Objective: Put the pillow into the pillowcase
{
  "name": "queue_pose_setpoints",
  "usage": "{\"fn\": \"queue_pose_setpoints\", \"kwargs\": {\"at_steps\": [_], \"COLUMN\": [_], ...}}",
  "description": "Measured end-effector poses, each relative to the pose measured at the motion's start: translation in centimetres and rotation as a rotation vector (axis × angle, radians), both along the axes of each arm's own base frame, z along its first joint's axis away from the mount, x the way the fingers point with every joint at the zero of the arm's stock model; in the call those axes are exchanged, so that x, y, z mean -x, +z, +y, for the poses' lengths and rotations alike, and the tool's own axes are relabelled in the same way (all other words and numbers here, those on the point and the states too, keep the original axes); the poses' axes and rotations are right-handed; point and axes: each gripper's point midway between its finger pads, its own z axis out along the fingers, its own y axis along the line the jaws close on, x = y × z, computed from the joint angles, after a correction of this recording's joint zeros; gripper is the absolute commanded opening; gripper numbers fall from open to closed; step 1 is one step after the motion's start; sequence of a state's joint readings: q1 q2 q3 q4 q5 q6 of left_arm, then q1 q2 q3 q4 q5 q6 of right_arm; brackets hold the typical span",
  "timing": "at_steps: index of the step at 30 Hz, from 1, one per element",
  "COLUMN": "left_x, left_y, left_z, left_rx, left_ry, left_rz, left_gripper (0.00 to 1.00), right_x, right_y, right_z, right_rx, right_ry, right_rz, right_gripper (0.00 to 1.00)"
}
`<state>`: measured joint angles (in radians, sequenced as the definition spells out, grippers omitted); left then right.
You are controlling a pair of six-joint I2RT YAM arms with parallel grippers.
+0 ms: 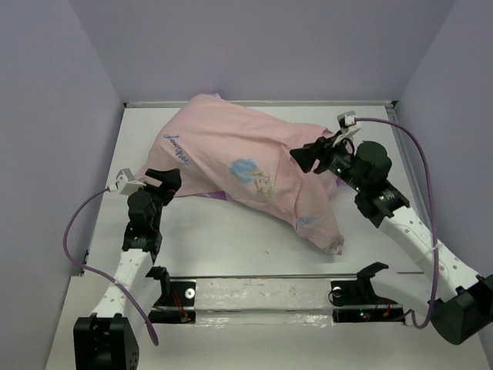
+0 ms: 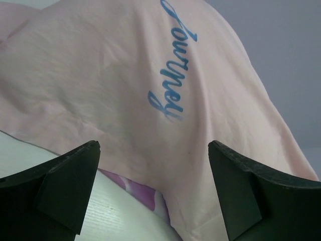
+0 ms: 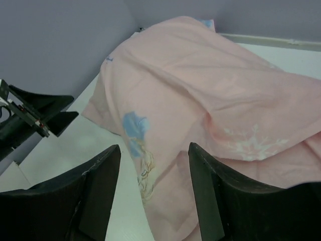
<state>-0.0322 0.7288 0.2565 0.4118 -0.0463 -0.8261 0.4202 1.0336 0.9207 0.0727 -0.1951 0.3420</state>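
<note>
pillowcase humped on the table, nothing gripped

from my station i see the case lying pale pink side up across the far half of the table, plump and mounded. a sliver of its purple side shows under the near edge. the pillow itself i cannot see. the left gripper sits low, just beside the case's left edge, fingers spread wide and empty. the right gripper hangs over the case's right end, fingers apart with nothing between them.
</note>
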Motion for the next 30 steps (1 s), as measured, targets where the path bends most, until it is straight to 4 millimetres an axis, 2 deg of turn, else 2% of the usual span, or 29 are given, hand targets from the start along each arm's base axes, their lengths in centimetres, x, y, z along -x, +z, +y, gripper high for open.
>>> {"fn": "queue_pose_setpoints", "kwargs": {"at_steps": [2,4,6,9,11,13,14,15,16,20,23,24,27,29,30], "left_x": [-0.3,-0.8,-1.3,-2.2,-2.6,-2.9,-3.0,-3.2,-3.3,-3.6,-3.8,-3.9,-4.4,-5.1,-5.4], "left_y": [0.4,0.5,0.1,-1.2,-2.3,-3.2,-3.3,-3.3,-3.3,-1.8,-1.0,-0.9,-1.4,-2.3,-2.7], "left_z": [0.5,1.1,1.5,1.8,2.0,2.3,2.6,2.8,2.9,2.9,2.6,2.6,2.5,2.4,2.4], "left_rx": [0.028,0.057,0.079,0.105,0.122,0.135,0.142,0.148,0.158,0.184,0.196,0.198,0.207,0.220,0.225], "left_ry": [0.021,0.046,0.060,0.072,0.079,0.090,0.098,0.104,0.110,0.102,0.083,0.080,0.072,0.067,0.067], "left_rz": [-0.028,-0.048,-0.047,-0.016,0.010,0.034,0.033,0.031,0.024,-0.050,-0.094,-0.103,-0.097,-0.074,-0.063], "left_gripper": [0.99,0.99,0.99,0.99,0.99,0.99,0.99,0.99,0.99,0.99,0.99,0.99,0.99,0.99,0.99], "right_x": [1.6,0.9,-0.1,-2.2,-2.5,-2.6,-2.6,-2.3,-1.8,0.0,2.5,3.3,5.2,6.5,7.3], "right_y": [-1.2,-3.3,-5.1,-10.9,-13.3,-13.5,-12.9,-12.3,-10.8,-6.4,-4.0,-3.9,-6.1,-9.1,-11.2], "right_z": [1.0,0.8,0.8,-0.6,-2.5,-4.0,-4.9,-5.6,-6.1,-6.7,-7.3,-7.5,-8.0,-8.3,-8.4], "right_rx": [0.016,0.049,0.077,0.162,0.181,0.182,0.172,0.166,0.146,0.072,0.022,0.014,-0.001,0.002,0.005], "right_ry": [0.045,0.019,-0.009,-0.121,-0.213,-0.284,-0.322,-0.349,-0.367,-0.348,-0.328,-0.324,-0.317,-0.319,-0.321], "right_rz": [0.018,0.065,0.105,0.252,0.319,0.329,0.316,0.303,0.272,0.172,0.115,0.112,0.165,0.240,0.298], "right_gripper": [0.55,0.41,0.32,0.22,0.21,0.28,0.36,0.55,0.66,0.81,0.83,0.84,0.85,0.85,0.85]}}
